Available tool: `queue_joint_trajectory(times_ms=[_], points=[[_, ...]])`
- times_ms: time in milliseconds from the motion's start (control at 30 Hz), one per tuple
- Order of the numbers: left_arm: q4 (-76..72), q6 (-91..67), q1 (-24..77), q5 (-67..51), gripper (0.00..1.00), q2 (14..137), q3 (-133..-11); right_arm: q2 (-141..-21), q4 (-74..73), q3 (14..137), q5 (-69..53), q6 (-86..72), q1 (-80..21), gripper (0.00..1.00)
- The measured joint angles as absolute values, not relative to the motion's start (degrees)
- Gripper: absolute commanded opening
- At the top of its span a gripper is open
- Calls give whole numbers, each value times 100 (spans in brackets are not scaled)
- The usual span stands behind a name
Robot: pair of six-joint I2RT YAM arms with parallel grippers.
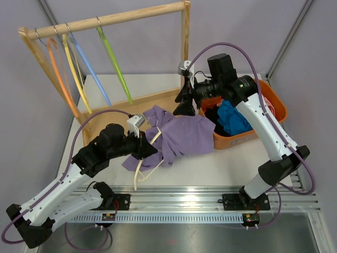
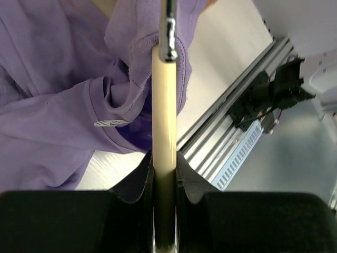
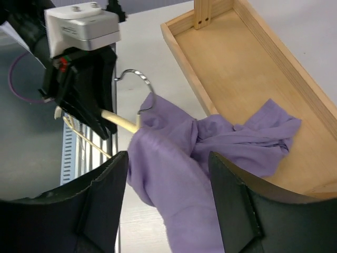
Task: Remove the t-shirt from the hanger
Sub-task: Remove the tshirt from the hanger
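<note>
Bottom centre, left wrist view: my left hand clamps the cream hanger; right hand, spread apart, hovers over purple t-shirt. Grip near collar, pull away.

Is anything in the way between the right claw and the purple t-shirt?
No, nothing visible. The open right claw points straight at the purple t-shirt. The left claw only pinches the cream hanger, off to the side.
</note>
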State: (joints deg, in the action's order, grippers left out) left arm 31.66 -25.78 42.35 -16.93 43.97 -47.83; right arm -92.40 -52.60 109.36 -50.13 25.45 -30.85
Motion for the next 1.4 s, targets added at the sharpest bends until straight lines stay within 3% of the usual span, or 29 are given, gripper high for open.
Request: queue_joint_trajectory(times_ms=[133,200,233,367,600,733,833,867,1000,1233,1400], points=[[2838,-3461,4189,-1406,0,4261,-4550,-8724,-4897,10158,-5026,1774,-3175,71],[2626,-3894,4180,-1282,0,4222,-4449,-8361,-4528,9485,-4678,1299,-3371,85],[2539,-4084,4174,-1232,0,4211,-4412,-8189,-4342,9129,-4480,1066,-3509,99],[2237,-4646,4154,-1127,0,4215,-4335,-7649,-3616,8051,-3629,419,-4088,99],[1916,-5024,4154,-1122,0,4252,-4335,-7863,-3057,8178,-2637,257,-4311,98],[1903,-5127,4154,-1122,0,4287,-4335,-8274,-3048,8329,-2427,316,-4346,83],[1874,-5162,4154,-1122,0,4287,-4335,-8455,-3105,8329,-2331,353,-4429,57],[1868,-5175,4154,-1120,0,4287,-4335,-8484,-3124,8329,-2320,364,-4451,37],[1859,-5203,4154,-1116,0,4287,-4335,-8508,-3164,8337,-2316,364,-4501,0],[2226,-4779,4150,-1079,0,4362,-4458,-8482,-3157,8418,-1800,416,-4493,0],[3216,-3487,4150,-904,0,4381,-4869,-8444,-2965,8562,-1306,434,-4056,0]])
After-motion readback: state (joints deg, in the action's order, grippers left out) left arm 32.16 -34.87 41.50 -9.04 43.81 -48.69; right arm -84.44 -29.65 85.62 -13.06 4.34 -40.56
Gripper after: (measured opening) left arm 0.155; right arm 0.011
